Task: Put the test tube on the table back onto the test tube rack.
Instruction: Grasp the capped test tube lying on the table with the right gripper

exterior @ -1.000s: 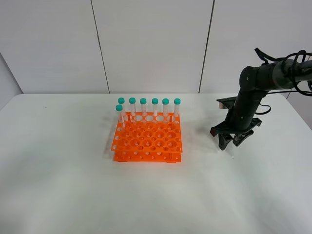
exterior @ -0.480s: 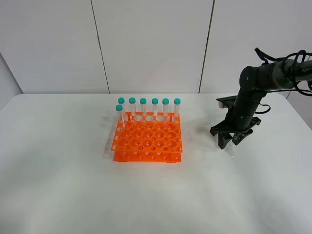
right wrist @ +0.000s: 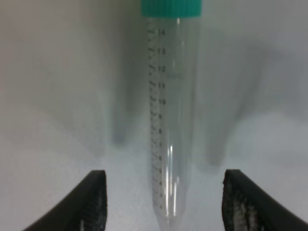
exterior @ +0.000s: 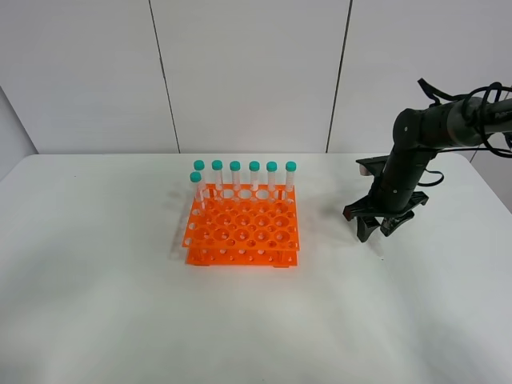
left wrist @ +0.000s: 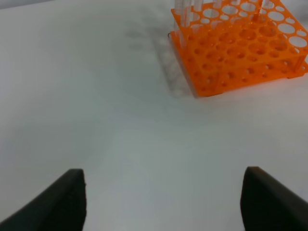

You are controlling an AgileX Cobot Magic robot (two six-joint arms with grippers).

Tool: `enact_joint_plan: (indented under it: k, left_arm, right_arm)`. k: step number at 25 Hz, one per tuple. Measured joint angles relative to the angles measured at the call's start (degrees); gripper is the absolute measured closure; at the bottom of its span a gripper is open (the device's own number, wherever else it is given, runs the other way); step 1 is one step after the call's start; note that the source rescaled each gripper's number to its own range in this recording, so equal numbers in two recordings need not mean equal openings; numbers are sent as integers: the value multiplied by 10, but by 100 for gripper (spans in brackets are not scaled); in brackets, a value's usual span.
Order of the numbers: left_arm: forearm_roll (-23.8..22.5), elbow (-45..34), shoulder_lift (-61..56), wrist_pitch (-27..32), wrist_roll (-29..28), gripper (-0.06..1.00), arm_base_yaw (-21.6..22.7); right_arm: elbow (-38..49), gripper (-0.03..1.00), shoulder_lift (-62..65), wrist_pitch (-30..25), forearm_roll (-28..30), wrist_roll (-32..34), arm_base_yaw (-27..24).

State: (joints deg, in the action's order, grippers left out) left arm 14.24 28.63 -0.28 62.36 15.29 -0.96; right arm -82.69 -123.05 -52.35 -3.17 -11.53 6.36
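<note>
Nearest: left gripper (left wrist: pixel 163 173), parted wide above the white matte table (exterior: pixel 120 320), holding nothing. Farther in, right of centre: right gripper (exterior: pixel 377 234), pointed down, about half open, straddling the test tube (right wrist: pixel 172 120) without touching it. Lying flat on the table between the 2 dark textured fingers (right wrist: pixel 94 202), long axis parallel to them, teal cap (right wrist: pixel 171 7) away from the wrist, tapering tip toward it; heading across the scene unreadable, hidden under the gripper from above. Slim, clear, glossy plastic, printed graduations (right wrist: pixel 155 101) up to 14 along the side. Left of it, well apart: bright orange test tube rack (exterior: pixel 244 232), 2 tiers, round holes. Farthest: 7 matching tubes (exterior: pixel 254 178) upright, 6 in the far row, 1 just nearer at the left end.
</note>
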Motion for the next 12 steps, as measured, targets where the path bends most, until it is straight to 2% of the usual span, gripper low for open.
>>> enact_joint_plan:
  k: [12]
  left_arm:
    - [0,0,0,0,0,-6,0]
  right_arm:
    - [0,43,0,-1,1,0,0]
